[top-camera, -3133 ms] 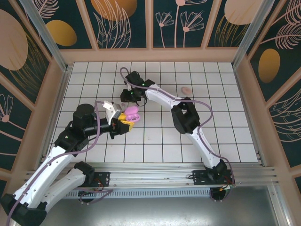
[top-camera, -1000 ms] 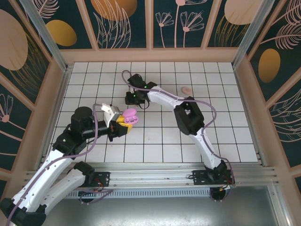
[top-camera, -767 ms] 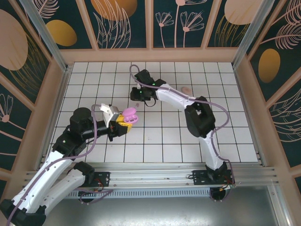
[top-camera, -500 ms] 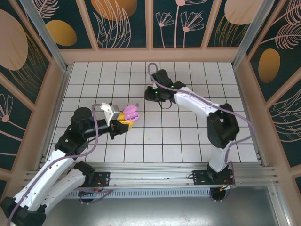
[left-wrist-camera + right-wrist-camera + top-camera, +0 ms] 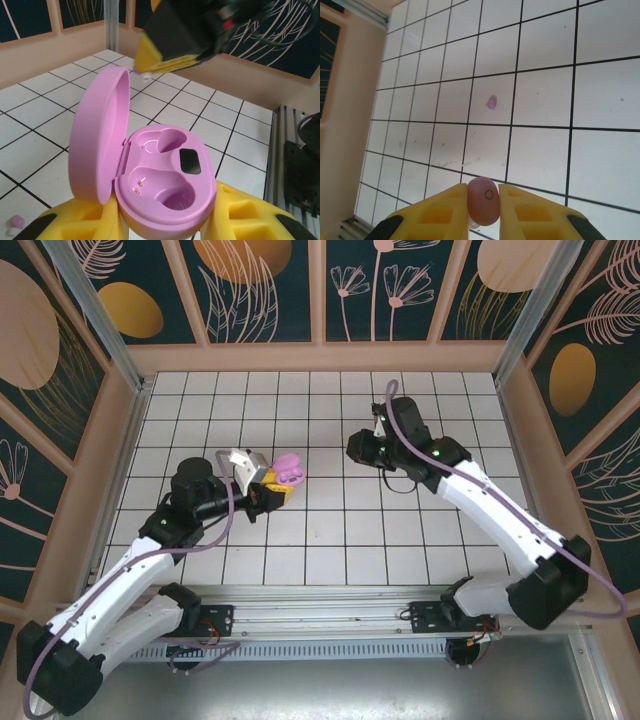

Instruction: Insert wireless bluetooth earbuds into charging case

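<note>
The left gripper (image 5: pixel 266 488) is clamped around the base of a glossy pink oval plastic charging case (image 5: pixel 165 185), holding it above the white tiled tabletop (image 5: pixel 330 530) at left-centre of the scene. Its lid (image 5: pixel 97 135) is swung open. Both moulded wells in the case are bare, with the small contact pins showing, so nothing is seated so far. To the right of the case and well apart from it, the right gripper (image 5: pixel 483 192) has its yellow fingers pinched on a small pale pink rounded earbud (image 5: pixel 482 202). Farther off on the tiles lies a tiny lilac bit (image 5: pixel 492 102), probably another earbud, though it is too small to be sure. A pale pink speck (image 5: pixel 15 222) of the same sort rests on the tabletop below the case. The task looks to be at an early stage: the case is open and presented and one earbud is in hand, but none is inserted. What remains is carrying that earbud to a well, seating it, and fetching the loose ones.
</note>
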`<action>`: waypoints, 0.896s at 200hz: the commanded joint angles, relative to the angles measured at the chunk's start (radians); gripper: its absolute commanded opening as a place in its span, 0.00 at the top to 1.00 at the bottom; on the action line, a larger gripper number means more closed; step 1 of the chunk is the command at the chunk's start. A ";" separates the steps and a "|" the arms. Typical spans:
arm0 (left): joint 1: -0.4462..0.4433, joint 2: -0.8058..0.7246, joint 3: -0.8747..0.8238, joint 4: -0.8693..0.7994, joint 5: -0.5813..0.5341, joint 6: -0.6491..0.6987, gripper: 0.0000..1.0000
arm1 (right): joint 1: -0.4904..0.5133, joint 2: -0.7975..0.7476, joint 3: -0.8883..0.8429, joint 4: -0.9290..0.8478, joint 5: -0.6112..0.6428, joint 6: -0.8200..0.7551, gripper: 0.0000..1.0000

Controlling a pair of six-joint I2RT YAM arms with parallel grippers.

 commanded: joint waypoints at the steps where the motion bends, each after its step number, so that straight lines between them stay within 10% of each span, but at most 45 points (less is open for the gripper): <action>1: -0.006 0.038 -0.002 0.111 -0.001 -0.003 1.00 | 0.047 -0.068 -0.006 -0.088 0.018 0.047 0.82; 179: -0.006 0.070 -0.054 0.137 -0.008 0.020 1.00 | 0.316 0.146 0.297 -0.128 0.085 0.076 0.84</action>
